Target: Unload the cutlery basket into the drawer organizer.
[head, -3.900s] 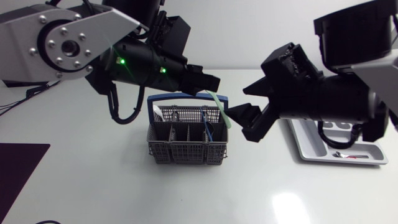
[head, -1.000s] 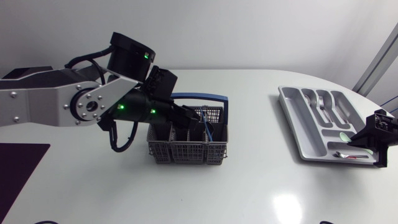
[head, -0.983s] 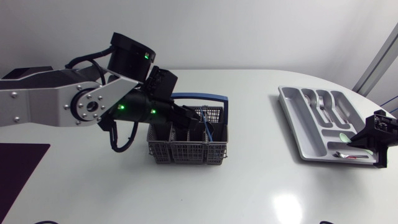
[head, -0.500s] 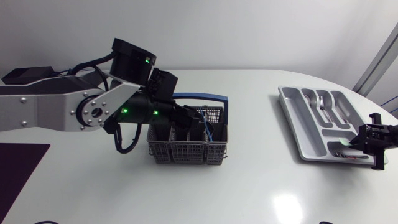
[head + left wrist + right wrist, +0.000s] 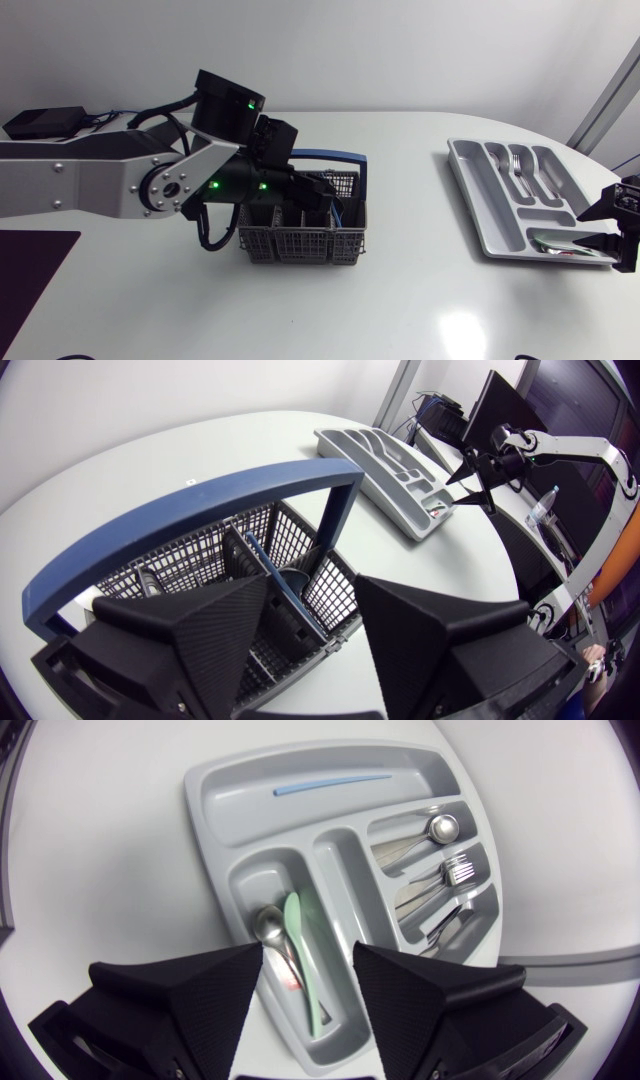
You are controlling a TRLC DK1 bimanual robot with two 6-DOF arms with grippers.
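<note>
Standing mid-table: cutlery basket, left gripper just above it, fingers spread wide, gripping nothing. Drawer organizer sits well apart; right gripper above it (wide open, empty). Green spoon lies in one compartment beside a metal spoon.

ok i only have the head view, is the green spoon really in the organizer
Observer: yes, the green spoon lies flat in a drawer organizer compartment, beside a metal spoon.
Operator: right gripper open?
Observer: the right gripper is open above it, fingers clear of the spoon.
Operator: and whats the left one over
Observer: the left gripper is open over the cutlery basket; a thin blue piece leans in the compartment ahead of its fingers.
</note>
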